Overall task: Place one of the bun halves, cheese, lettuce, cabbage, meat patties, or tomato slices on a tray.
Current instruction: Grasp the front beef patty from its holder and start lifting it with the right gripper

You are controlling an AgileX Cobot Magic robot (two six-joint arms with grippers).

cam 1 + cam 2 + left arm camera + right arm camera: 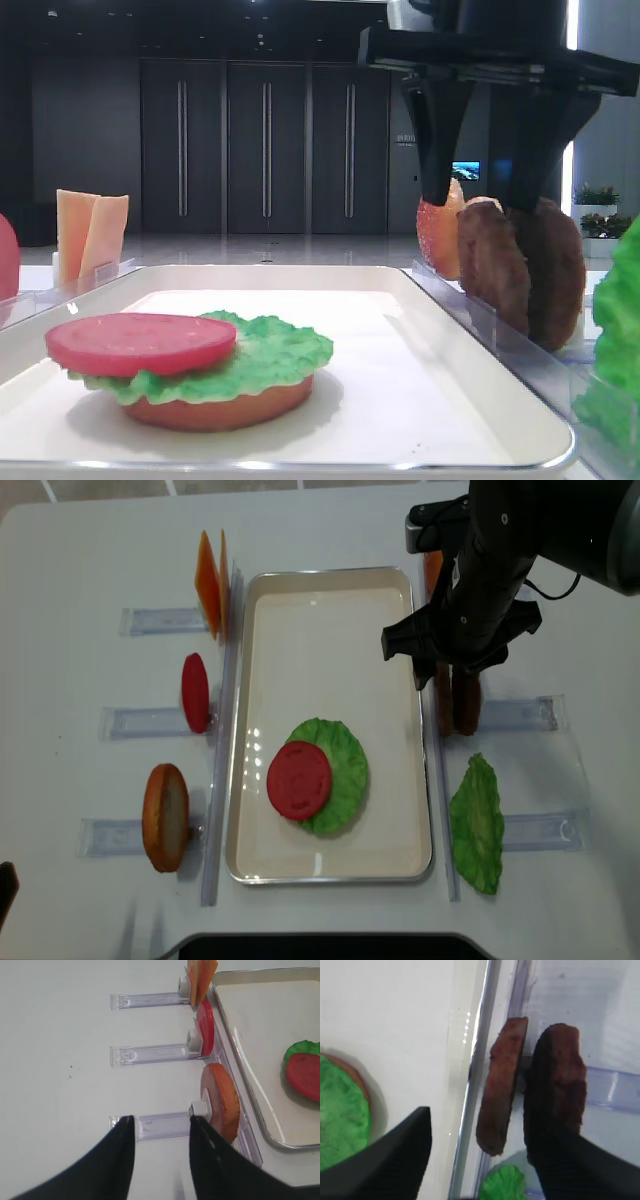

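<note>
right hand (483,195) spread over meat patties (520,268) | wrist view: fingers straddle left one (untouched)

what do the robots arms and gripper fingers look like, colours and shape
Both grippers have matte black, flat fingers tapering to blunt tips: the right gripper hangs from a wide black crossbar, the left gripper shows two smooth black fingers. The right arm is bulky, black, with a black cable.

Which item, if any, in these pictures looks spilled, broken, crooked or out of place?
Nothing stands out. The tomato slice lies flat on the lettuce and bun base in the tray. Both patties stand upright in their rack, with the right gripper open above them. No spills or damage show.
</note>
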